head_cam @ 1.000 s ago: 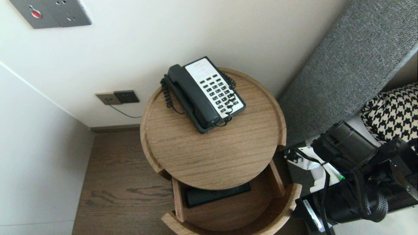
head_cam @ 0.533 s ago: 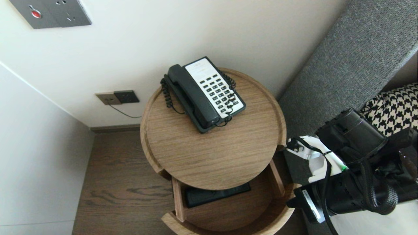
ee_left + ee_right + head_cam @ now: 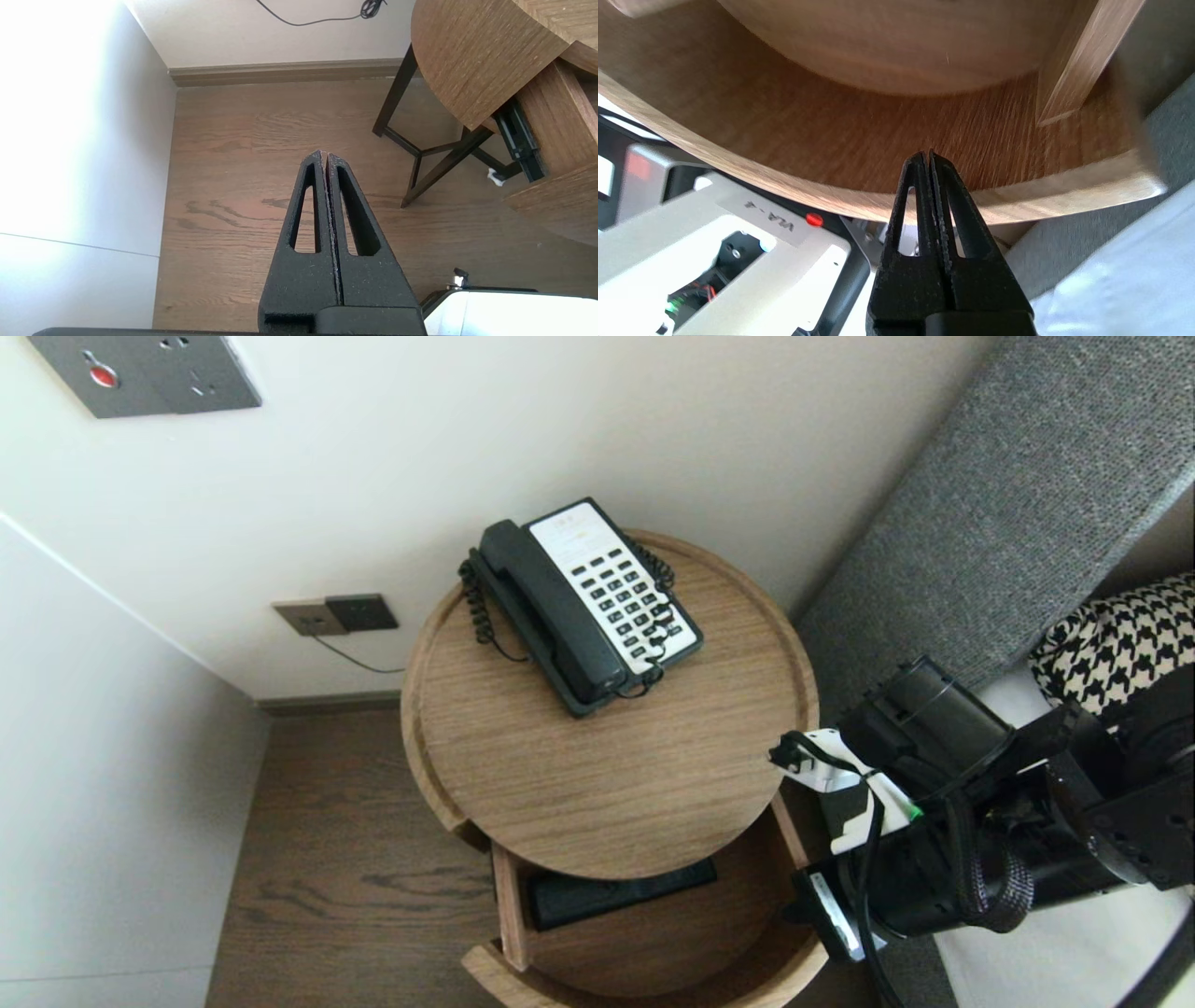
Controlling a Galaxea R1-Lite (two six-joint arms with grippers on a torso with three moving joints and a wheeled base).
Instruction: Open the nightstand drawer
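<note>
Right wrist view — right pincer (image 3: 928, 154) together, empty, above drawer (image 3: 784, 126) front edge | left pincer (image 3: 325, 154) together, over floor (image 3: 233, 186)

A cream wall (image 3: 597, 420) is met by a paler side wall (image 3: 93, 756) in a corner. A grey switch panel (image 3: 145, 373) is mounted high and two sockets (image 3: 336, 614) low, above the skirting (image 3: 327, 703). A dark wooden floor (image 3: 355, 859) is laid below. A round wooden counter (image 3: 607, 784) is set beside a grey upholstered headboard (image 3: 1008, 513) — with a houndstooth cushion (image 3: 1120, 653) near it.

The right arm (image 3: 990, 803) is black and round, with a white piece (image 3: 834, 767) and a black cable (image 3: 866, 887) at nine o'clock. The left hand (image 3: 323, 153) and right hand (image 3: 926, 154) are black, with long slots.
</note>
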